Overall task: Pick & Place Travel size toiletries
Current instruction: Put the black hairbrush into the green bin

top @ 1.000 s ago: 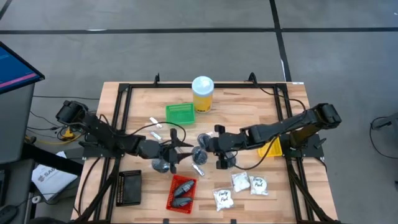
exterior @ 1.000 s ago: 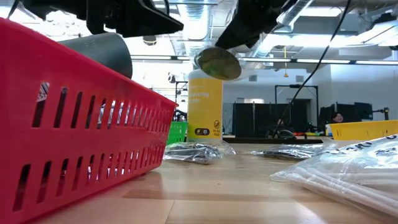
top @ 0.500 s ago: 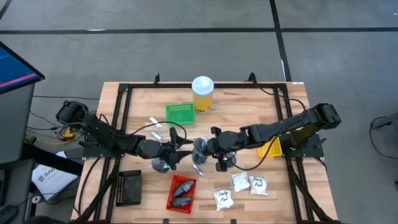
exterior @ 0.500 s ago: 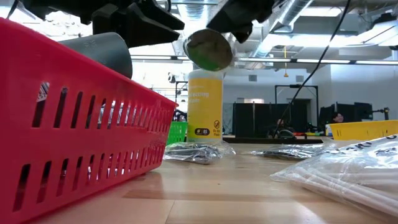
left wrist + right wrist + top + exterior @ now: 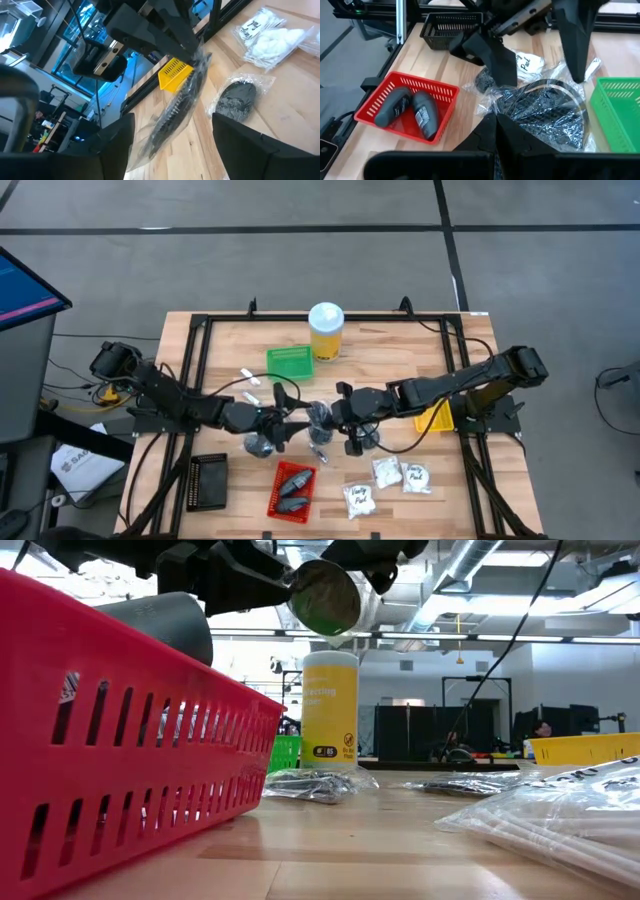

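- Right gripper (image 5: 328, 414), mid-bench: fingers pinched together on a clear crinkly packet (image 5: 547, 112) with a dark round puck inside, held up off the wood.
- Left gripper (image 5: 296, 413) faces it from the other side, fingers spread wide apart on either side of the same packet (image 5: 176, 112); contact cannot be told.
- Low view: the puck's round face (image 5: 324, 596) hangs in the air in front of the yellow jar (image 5: 329, 710).
- Jar has a white lid (image 5: 326, 316) and stands near the far edge; its label print is too small to read.
- Green tray (image 5: 289, 362) just beside the jar.
- Red tray (image 5: 291, 491) near the front edge holds two dark bottles (image 5: 412, 111); pale labels, unreadable.
- White sachets (image 5: 388, 477) toward the front right, dark script seems to read "Vanity Pad".
- Another bagged puck (image 5: 236, 99) lies flat on the wood.
- Black tray (image 5: 208, 481) at front left; yellow tray (image 5: 436, 418) by the right edge.
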Action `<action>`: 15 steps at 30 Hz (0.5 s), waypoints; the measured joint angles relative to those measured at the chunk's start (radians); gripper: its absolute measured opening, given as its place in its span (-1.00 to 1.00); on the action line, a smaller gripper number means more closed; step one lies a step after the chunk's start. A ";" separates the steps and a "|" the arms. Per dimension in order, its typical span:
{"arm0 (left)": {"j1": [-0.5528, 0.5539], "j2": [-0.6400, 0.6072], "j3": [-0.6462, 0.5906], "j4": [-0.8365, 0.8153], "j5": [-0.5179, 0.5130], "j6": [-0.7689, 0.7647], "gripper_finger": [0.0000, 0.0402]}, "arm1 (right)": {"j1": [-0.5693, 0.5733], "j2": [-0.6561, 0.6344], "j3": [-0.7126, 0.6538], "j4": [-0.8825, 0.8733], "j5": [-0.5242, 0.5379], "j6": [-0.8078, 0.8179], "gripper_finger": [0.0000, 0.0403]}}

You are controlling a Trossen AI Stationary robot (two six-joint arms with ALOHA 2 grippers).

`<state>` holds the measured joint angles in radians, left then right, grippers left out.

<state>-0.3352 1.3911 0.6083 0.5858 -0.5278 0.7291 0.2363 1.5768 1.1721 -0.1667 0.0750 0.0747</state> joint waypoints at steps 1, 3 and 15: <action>0.007 0.000 0.000 0.001 0.020 0.000 0.23 | 0.000 0.000 0.000 0.004 0.000 -0.003 -1.00; 0.021 0.000 0.000 0.005 0.068 -0.010 0.20 | 0.000 0.000 0.000 0.016 0.000 -0.004 -1.00; 0.048 0.000 0.000 0.013 0.089 -0.083 -0.37 | 0.000 0.000 0.000 0.043 0.000 -0.026 -1.00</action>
<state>-0.2874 1.3911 0.6083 0.5987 -0.4393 0.6460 0.2359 1.5764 1.1721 -0.1234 0.0750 0.0486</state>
